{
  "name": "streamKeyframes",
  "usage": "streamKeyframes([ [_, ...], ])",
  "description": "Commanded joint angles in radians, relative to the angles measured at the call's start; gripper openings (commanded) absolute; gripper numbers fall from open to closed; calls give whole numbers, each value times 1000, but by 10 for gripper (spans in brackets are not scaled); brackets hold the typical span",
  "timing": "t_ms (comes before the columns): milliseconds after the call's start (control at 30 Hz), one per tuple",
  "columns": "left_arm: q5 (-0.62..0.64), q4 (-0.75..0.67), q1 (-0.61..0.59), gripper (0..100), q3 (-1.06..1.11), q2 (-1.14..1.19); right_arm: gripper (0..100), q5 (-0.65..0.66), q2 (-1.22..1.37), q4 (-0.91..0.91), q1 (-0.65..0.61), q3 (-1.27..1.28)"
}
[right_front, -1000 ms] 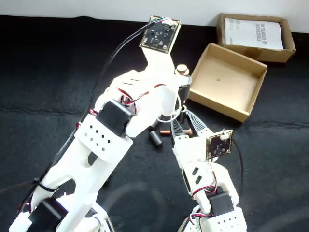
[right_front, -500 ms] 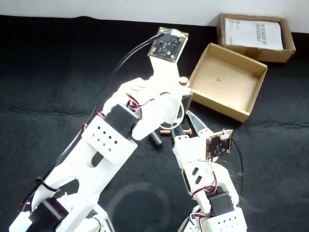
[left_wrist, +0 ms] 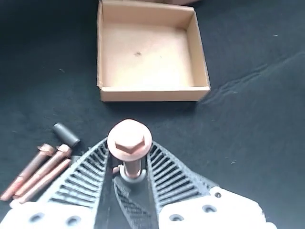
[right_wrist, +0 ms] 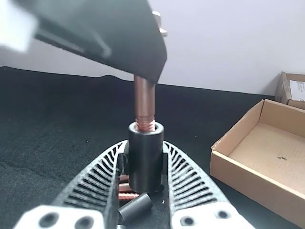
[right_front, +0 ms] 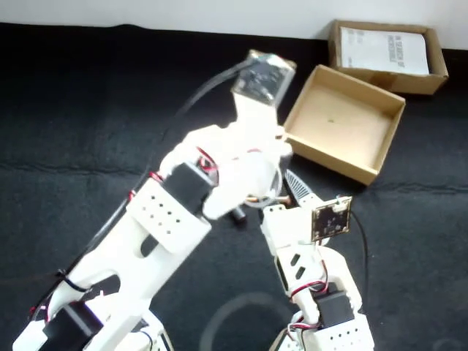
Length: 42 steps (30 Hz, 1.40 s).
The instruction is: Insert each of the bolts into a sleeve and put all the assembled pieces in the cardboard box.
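Both low in frame: left gripper pinches a copper hex-headed bolt, right gripper a smooth black sleeve (threads at its mouth).

Copper is seen on the bolt and on the spare bolts at lower left. The sleeve is black, the box plain tan. The fingers are ribbed in black, the arms white, the cloth black.

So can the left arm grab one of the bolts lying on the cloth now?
Probably not: its jaws are shut on a bolt, whose tip sits in the sleeve held by the right arm's jaws. The loose bolts lie uncovered nearby.
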Motion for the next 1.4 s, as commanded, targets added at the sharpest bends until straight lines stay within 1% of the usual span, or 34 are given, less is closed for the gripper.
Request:
streamKeyframes([
  [0,2,58,47,10,-2,-67,6,-6,5,-1,12,133],
  [167,2,109,48,13,-2,-56,6,-6,5,-1,12,133],
  [300,0,121,50,18,-5,-62,6,-6,5,-1,12,133],
  [367,0,121,45,60,-5,-62,6,-6,5,-1,12,133],
  [500,6,133,5,205,-4,-59,6,-6,4,1,12,133],
  [567,6,135,-16,251,-2,-58,6,-6,4,1,13,133],
  [767,6,138,-42,252,-5,-68,6,-6,4,1,13,133],
  [967,0,155,-42,252,-12,-197,6,-5,5,1,13,133],
  [1100,0,155,-120,252,-5,-337,6,-5,5,2,13,133],
  [1233,0,155,-275,251,-4,-458,6,-5,5,5,15,133],
  [1300,0,167,-355,226,-2,-509,6,-3,2,28,35,133],
  [1367,0,193,-423,171,-2,-550,6,-2,-2,42,59,131],
])
